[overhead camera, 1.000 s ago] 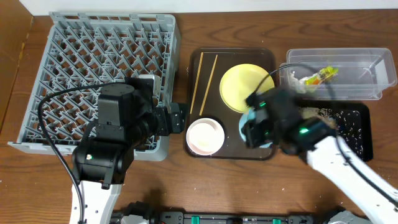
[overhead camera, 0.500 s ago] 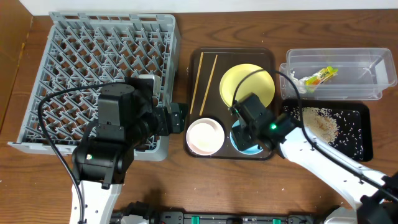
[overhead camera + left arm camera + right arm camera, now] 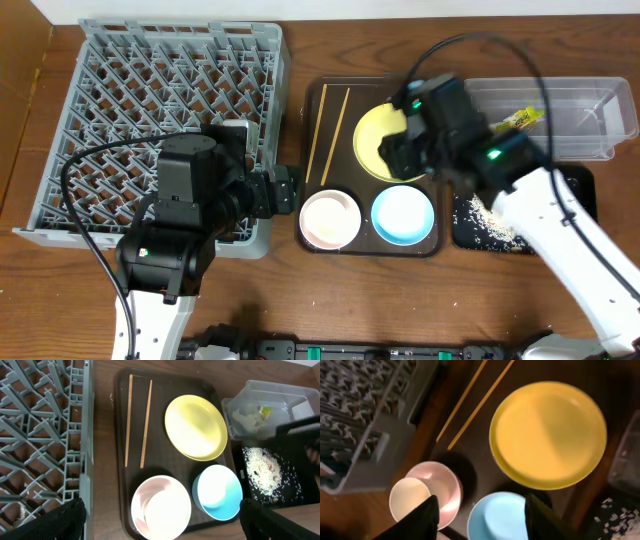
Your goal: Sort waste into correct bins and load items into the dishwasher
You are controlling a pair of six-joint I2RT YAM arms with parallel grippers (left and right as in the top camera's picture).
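With the wrapper (image 3: pixel 522 119) in the clear tub (image 3: pixel 600 100) and rice (image 3: pixel 478 212) on the black tray (image 3: pixel 572 200), the right gripper (image 3: pixel 481 505) hung, jaws open and empty, over the yellow plate (image 3: pixel 547 432), probably its next load for the rack (image 3: pixel 150 90), while the left gripper (image 3: pixel 160 510) held its jaws wide open.

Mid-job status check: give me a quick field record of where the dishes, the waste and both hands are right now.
left hand: open, empty, beside the dish rack
right hand: open, empty, above the yellow plate
brown tray: holds plate, chopsticks, blue bowl, pink bowl with white cup inside
clear tub: wrapper inside
black tray: rice crumbs
rack load: no dishes in the part in view
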